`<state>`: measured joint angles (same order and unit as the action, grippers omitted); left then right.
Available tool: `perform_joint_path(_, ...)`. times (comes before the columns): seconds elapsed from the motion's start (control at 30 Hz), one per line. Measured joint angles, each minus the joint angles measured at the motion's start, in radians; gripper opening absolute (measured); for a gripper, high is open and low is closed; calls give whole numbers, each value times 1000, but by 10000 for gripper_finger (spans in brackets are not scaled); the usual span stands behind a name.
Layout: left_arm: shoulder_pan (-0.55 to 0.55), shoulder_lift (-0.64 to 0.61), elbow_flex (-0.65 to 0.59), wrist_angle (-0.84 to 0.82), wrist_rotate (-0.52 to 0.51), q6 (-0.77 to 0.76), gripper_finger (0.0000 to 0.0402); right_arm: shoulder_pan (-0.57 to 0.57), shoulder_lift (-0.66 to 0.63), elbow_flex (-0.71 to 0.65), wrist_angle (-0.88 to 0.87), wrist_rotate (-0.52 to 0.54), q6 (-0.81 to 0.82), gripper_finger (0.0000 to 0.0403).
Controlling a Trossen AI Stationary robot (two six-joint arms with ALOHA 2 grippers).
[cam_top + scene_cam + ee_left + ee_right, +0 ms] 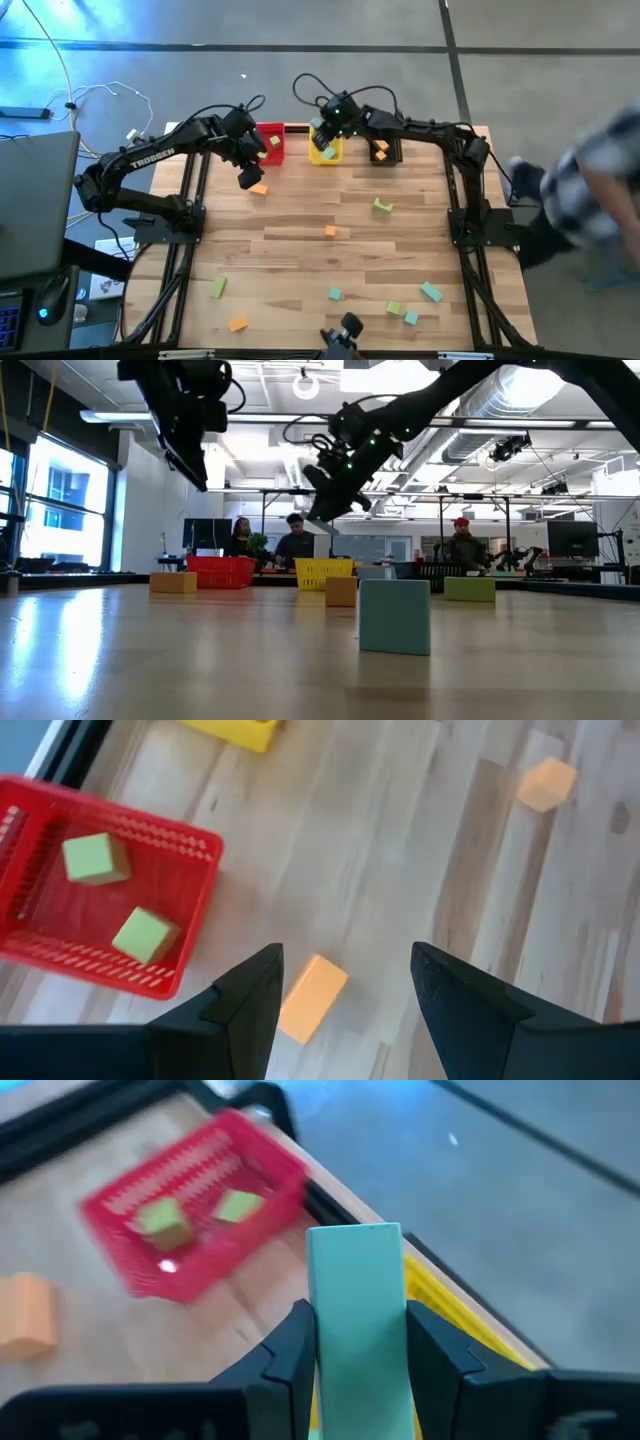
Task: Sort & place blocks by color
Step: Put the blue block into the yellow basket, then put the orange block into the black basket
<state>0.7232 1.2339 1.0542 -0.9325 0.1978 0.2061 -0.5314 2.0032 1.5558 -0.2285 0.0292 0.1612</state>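
My right gripper [325,135] hangs over the yellow bin [327,153] at the table's far edge, shut on a teal bar [356,1295]. My left gripper [345,985] stands open well above an orange block [312,997] that lies flat on the table beside the red bin [110,910]; its fingers do not touch the block. Two green blocks [96,858] lie in the red bin. An orange block [380,152] lies in the black bin [386,150]. My right gripper pinches the teal bar's two long sides [360,1340] between its fingers. The bar lies along the fingers and sticks out past their tips. The fingers slant down toward the far edge. The bar is lifted clear, above the yellow bin's rim [450,1305].
Loose blocks lie scattered on the wood: green [383,206], orange [330,231], green [218,288], orange [238,324], and several teal and green ones near the front right [411,316]. A person [590,195] stands beyond the table's right edge.
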Motion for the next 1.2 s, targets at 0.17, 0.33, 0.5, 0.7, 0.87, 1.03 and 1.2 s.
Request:
perform_joint_path(0.17,-60,0,0,-13,-1,91,207,-25,26,0,1,3,69,97)
perform_joint_path(0.33,-115,2,0,-18,-32,138,207,-25,49,0,-25,-13,100,97)
perform_joint_path(0.5,-168,13,0,-36,-163,114,207,-24,73,0,-48,-19,107,97)
perform_joint_path(0.7,-210,40,0,-75,-233,112,207,-23,79,0,-68,-24,102,101)
perform_joint_path(0.87,-226,89,0,-100,-262,146,207,-23,80,0,-86,-29,101,155)
perform_joint_path(1.03,-227,160,0,-122,-266,153,207,-23,80,0,-86,-38,83,183)
perform_joint_path(1.2,-229,224,0,-122,-292,184,205,-25,73,0,-88,-56,65,186)
